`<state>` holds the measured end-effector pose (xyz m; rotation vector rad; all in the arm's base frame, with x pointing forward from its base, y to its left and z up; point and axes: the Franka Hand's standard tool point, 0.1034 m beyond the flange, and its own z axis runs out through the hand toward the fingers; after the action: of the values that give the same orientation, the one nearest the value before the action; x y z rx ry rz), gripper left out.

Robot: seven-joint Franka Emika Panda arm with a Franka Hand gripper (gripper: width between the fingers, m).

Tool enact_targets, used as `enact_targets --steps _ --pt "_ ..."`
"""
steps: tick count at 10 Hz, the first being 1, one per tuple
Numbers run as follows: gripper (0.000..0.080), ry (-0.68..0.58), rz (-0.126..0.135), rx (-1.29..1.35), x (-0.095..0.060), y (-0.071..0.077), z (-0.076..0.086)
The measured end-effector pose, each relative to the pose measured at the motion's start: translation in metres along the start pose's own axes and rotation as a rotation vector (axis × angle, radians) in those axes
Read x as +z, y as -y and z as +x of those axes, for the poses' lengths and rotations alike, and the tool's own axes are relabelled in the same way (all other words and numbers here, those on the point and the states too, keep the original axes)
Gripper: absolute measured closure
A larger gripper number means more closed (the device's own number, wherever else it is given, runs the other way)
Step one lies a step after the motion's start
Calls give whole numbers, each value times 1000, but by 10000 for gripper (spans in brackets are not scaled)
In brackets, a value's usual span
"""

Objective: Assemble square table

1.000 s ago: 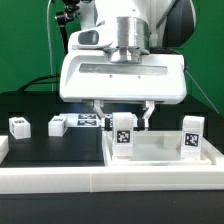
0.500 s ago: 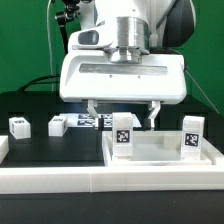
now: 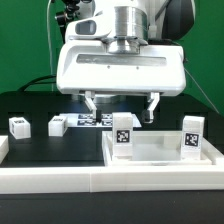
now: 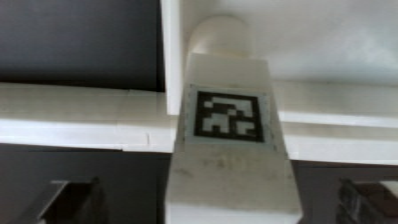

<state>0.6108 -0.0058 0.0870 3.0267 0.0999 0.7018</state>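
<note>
The white square slab (image 3: 160, 152) lies at the exterior view's right. Two white tagged legs stand upright on it, one near its left side (image 3: 122, 134) and one at its right (image 3: 191, 137). Two more small tagged leg blocks (image 3: 20, 125) (image 3: 57, 126) stand on the black table at the left. My gripper (image 3: 120, 103) hangs open and empty just above the left leg, with a finger (image 3: 88, 100) on either side. In the wrist view that leg (image 4: 226, 115) runs between my dark fingertips (image 4: 71, 200), touching neither, and my gripper (image 4: 222, 208) is wide open.
A long white rail (image 3: 60, 180) runs along the front edge, with a white wall (image 3: 106, 150) along the slab's left side. The marker board (image 3: 88, 121) lies flat behind the leg blocks. A green backdrop and cables are behind the arm.
The fingers spread apart from the left leg, letting it go, and the gripper has risen. The leg stays standing on the slab.
</note>
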Motion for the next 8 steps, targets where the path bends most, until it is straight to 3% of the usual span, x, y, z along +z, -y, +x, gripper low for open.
enact_targets --steps 3,5,8 --pt "150 19 8 4 0 0 0" --pt "150 187 76 24 2 11 -6" --pt "150 365 137 27 1 17 -7"
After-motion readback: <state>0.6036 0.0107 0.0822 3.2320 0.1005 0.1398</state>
